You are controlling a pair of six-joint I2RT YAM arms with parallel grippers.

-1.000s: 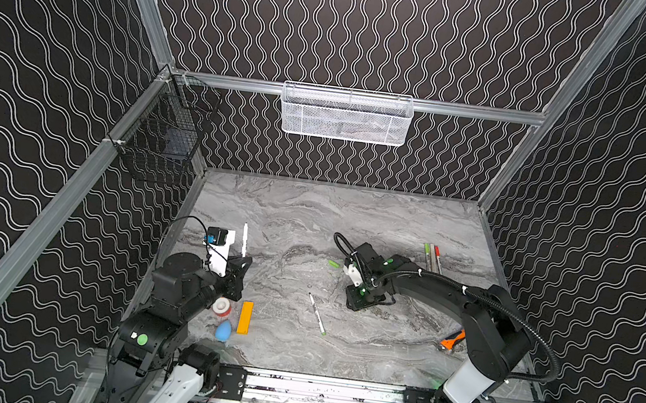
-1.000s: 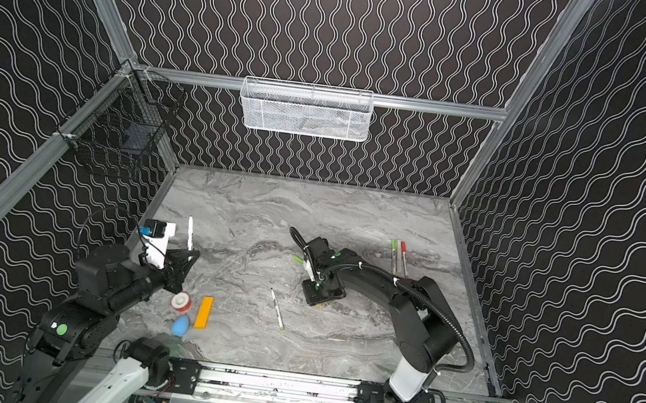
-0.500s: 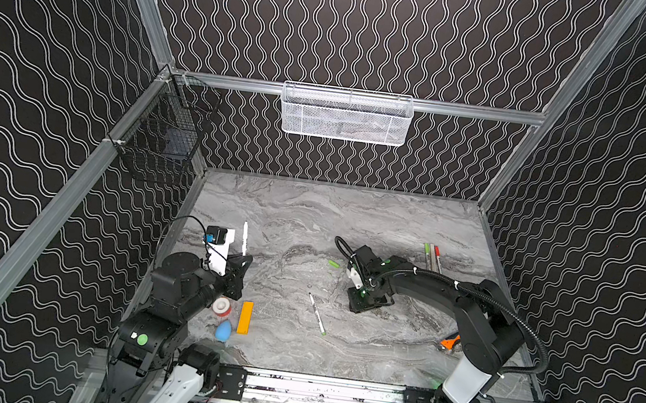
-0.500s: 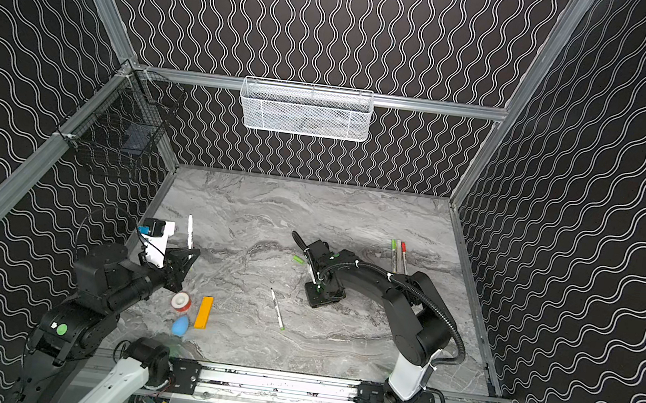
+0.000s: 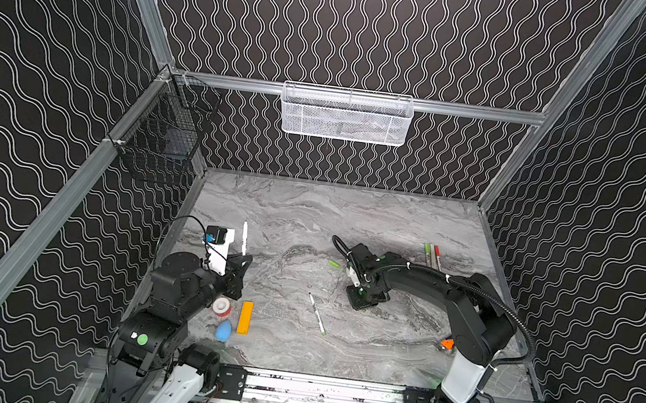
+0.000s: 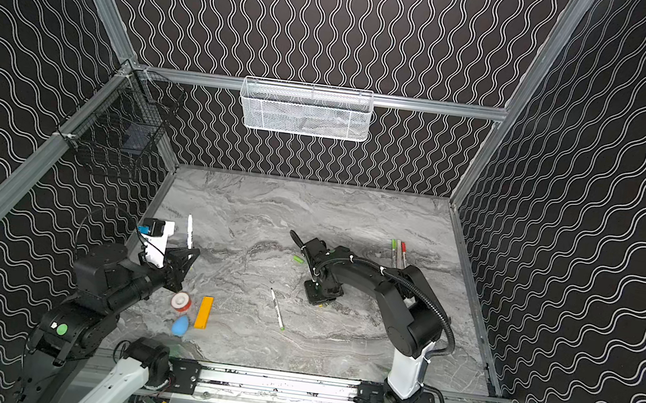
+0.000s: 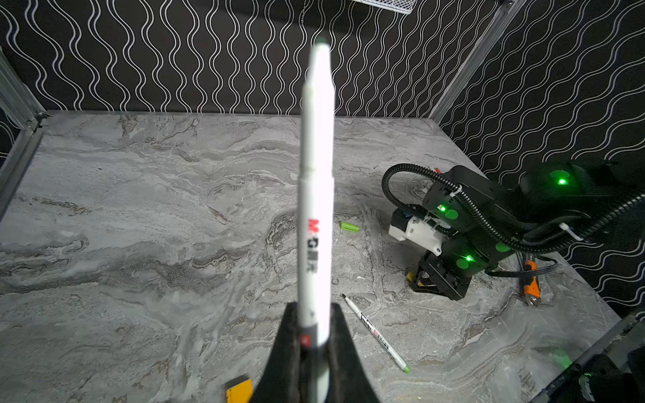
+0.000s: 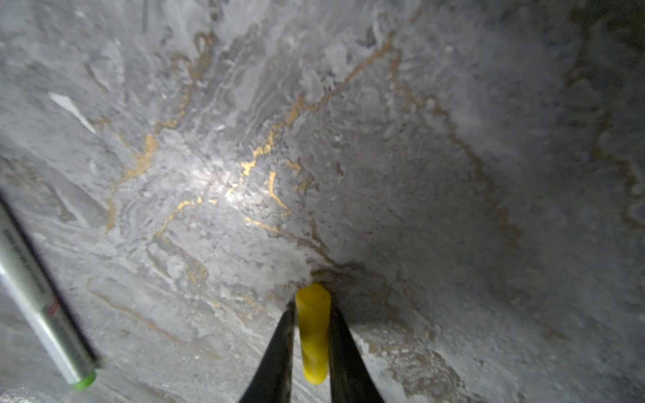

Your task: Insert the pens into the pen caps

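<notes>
Gripping white pen [image 7: 316, 174] upright in left gripper [image 7: 316, 308], near left; pinching yellow pen cap [image 8: 313, 349] against table [image 8: 453, 174] in right gripper [image 8: 312, 308], right of centre.

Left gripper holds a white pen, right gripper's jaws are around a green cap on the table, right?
No: the right wrist view shows the right gripper around a yellow cap; the green cap lies loose. The left gripper holds the white pen.

The left gripper [image 7: 314, 308] clamps a white pen [image 7: 316, 195], tip pointing to twelve o'clock. From that grip, a loose pen [image 7: 375, 335] lies on the marble table [image 7: 139, 209] at four o'clock, a green cap [image 7: 349, 227] at one o'clock.
</notes>
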